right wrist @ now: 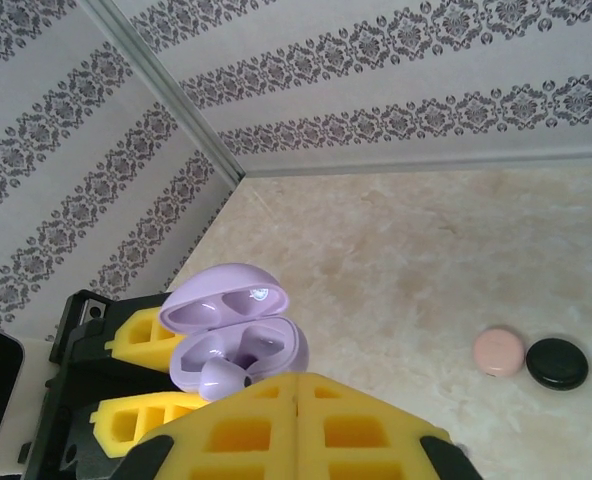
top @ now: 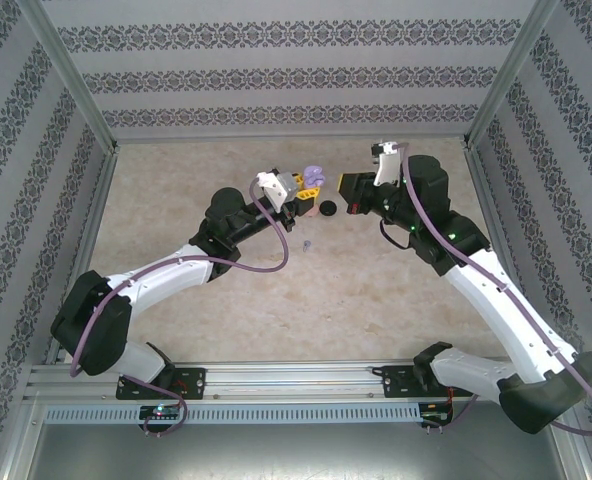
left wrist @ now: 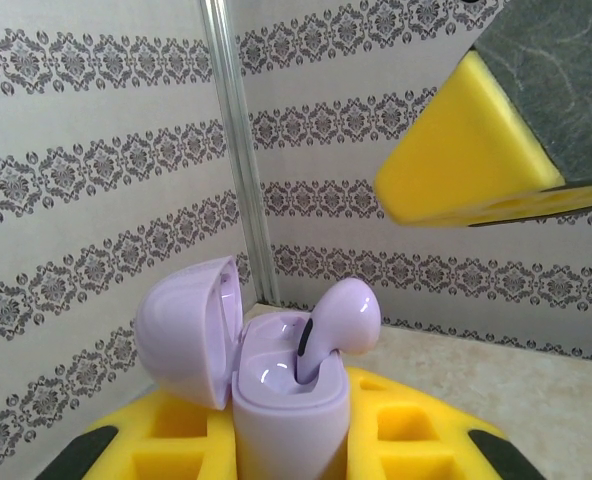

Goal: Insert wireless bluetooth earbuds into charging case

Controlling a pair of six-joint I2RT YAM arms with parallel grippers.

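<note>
My left gripper (left wrist: 291, 420) is shut on a lilac charging case (left wrist: 286, 400), which stands upright between its yellow fingers (left wrist: 176, 440) with the lid open. One lilac earbud (left wrist: 338, 318) stands in the case's right socket, stem down and head sticking out; the other socket shows bare. In the top view the case (top: 314, 178) is held above the table at the back centre. My right gripper (right wrist: 296, 400) hovers just beside the case (right wrist: 241, 335), its yellow pads pressed together with nothing between them. A second small lilac bud (top: 307, 244) lies loose on the table.
A round pink case (right wrist: 499, 351) and a round black case (right wrist: 557, 363) lie shut side by side on the beige table; the black one (top: 327, 208) sits below the grippers. Patterned walls and a metal corner post (left wrist: 238, 150) stand close behind.
</note>
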